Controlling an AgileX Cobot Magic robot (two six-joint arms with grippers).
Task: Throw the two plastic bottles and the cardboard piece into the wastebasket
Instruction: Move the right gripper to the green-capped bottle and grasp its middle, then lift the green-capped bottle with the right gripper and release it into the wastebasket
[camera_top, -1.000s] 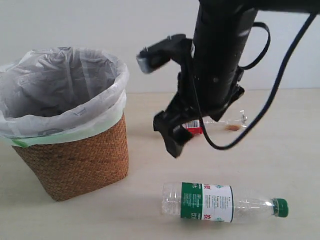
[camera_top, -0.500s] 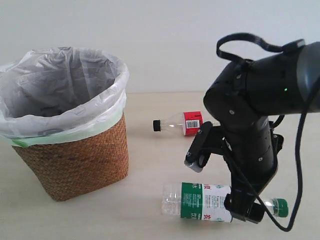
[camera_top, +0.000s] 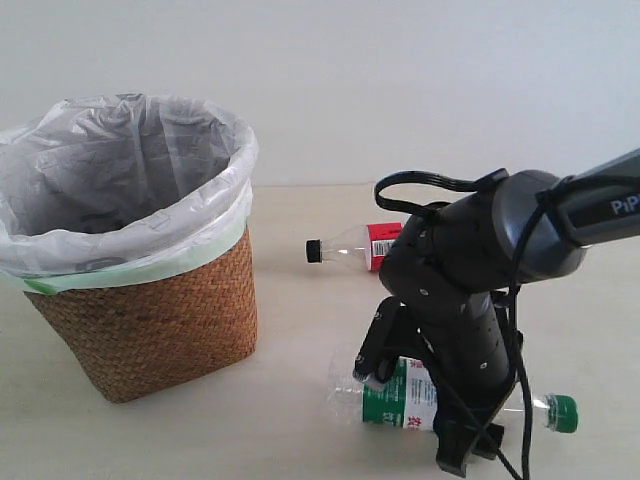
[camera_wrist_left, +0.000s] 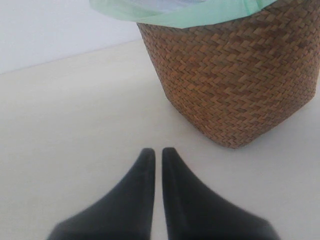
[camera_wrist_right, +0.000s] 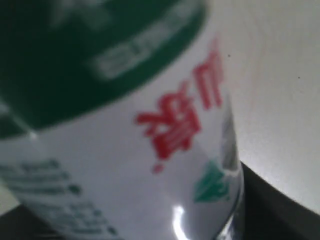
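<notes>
Straddling green-label bottle (camera_top: 385, 405), right hand (camera_top: 462, 445); grip unclear. Left hand (camera_wrist_left: 157, 160) fingers together near wastebasket (camera_wrist_left: 235, 85).

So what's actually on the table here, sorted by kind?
Plastic bottles: 2, the red-label bottle and the green-label bottle
Wicker wastebasket: 1
Cardboard pieces: 0 in view
Total: 3

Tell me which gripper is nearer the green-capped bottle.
Right. The right gripper is down over the green-capped bottle; the left gripper sits by the wastebasket, no bottle in its view.
</notes>
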